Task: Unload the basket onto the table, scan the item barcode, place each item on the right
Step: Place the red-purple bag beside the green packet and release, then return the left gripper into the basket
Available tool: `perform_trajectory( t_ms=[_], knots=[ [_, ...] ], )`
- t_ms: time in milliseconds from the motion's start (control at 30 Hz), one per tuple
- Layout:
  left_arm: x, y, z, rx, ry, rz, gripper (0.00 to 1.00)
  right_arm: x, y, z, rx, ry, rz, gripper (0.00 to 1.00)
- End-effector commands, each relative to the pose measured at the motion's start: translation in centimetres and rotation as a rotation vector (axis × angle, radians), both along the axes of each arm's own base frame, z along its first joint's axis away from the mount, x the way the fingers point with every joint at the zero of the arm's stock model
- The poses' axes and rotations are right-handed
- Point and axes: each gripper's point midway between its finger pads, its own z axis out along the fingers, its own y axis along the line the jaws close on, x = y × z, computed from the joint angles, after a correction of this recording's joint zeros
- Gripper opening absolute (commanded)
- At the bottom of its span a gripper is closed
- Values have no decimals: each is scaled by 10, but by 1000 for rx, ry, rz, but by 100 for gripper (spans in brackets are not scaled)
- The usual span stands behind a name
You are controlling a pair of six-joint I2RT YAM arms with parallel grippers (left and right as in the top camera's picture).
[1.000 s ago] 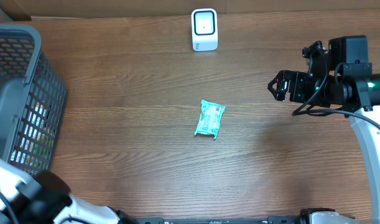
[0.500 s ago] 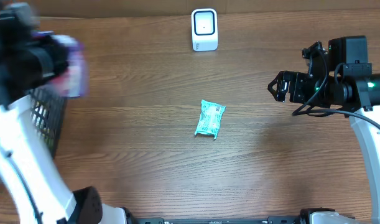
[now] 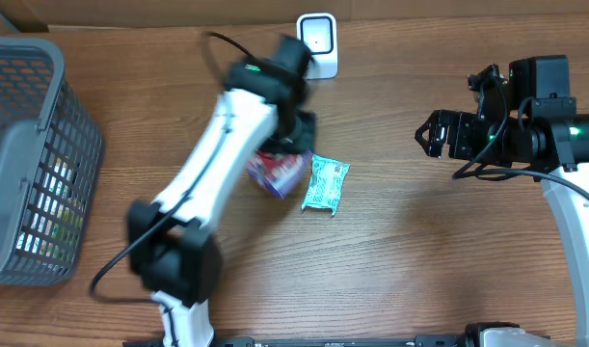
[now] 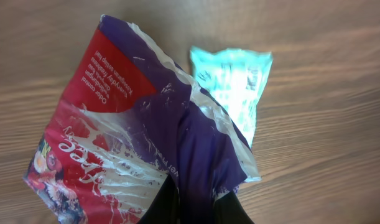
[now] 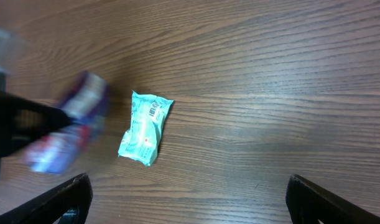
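Pinching a crinkly, glossy purple-and-red plastic packet (image 4: 115,143) by one edge, the left gripper (image 4: 193,202) is clamping tight on it over the wood-grain table (image 3: 419,251), just beside a flat teal wrapper (image 3: 326,183). The right gripper (image 3: 431,134) is hanging wide open, holding nothing.
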Motion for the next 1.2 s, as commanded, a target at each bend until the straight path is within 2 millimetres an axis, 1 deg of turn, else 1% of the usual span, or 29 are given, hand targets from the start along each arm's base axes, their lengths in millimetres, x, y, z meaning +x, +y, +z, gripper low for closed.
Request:
perform_trajectory(
  t_ms=[0,67,100,133,200,267,300,333,400,467,500,533,567,633,700,733,767,800,833,867,933,1000,1067,1167],
  knots=[
    [-6,-10,-30,60,53,-5,4,4,1,9,1,-28,-1,100],
    [-11,-18,-42,73,76,-27,4,5,1,9,1,-28,-1,100],
    [-12,-20,-45,77,81,-34,4,5,1,9,0,-29,0,100],
    [-12,-21,-46,77,81,-37,7,5,1,9,0,-28,-1,100],
    [-11,-23,-41,70,70,-40,23,5,1,9,1,-28,-1,100],
    [-6,-23,-29,59,48,-43,36,5,1,9,0,-29,0,100],
    [-1,-22,-19,51,29,-54,40,5,1,9,1,-29,-1,100],
    [4,-21,-6,43,7,-63,42,5,1,9,0,-29,-1,100],
    [18,-13,25,35,-54,-48,43,5,1,9,1,-29,-1,100],
    [32,-3,61,12,-123,-23,43,4,1,9,1,-28,-1,100],
    [40,6,87,-9,-175,-3,43,4,1,9,0,-27,0,100],
    [46,16,108,-25,-218,22,44,4,1,9,0,-26,0,100],
    [51,30,134,-44,-272,56,44,4,1,9,0,-25,0,100],
    [55,59,178,-70,-368,120,45,3,1,8,0,-22,0,100],
    [56,98,225,-93,-501,190,47,3,1,8,0,-22,0,100],
    [54,114,243,-103,-559,193,75,3,1,8,0,-22,0,100],
    [51,133,259,-105,-608,232,82,3,1,8,0,-23,0,100],
    [46,156,275,-99,-655,287,82,3,1,8,0,-23,0,100],
    [40,176,286,-89,-687,335,82,3,1,8,0,-23,0,100],
    [31,201,296,-72,-719,394,82,3,1,8,0,-22,0,100],
    [13,244,310,-36,-759,504,82,3,1,8,0,-20,0,100],
    [-7,287,317,8,-777,622,82,3,1,7,0,-18,0,100],
    [-28,327,315,57,-764,742,82,2,1,6,-1,-16,0,100],
    [-57,379,297,112,-693,919,79,2,1,6,-1,-16,0,100]
  ],
)
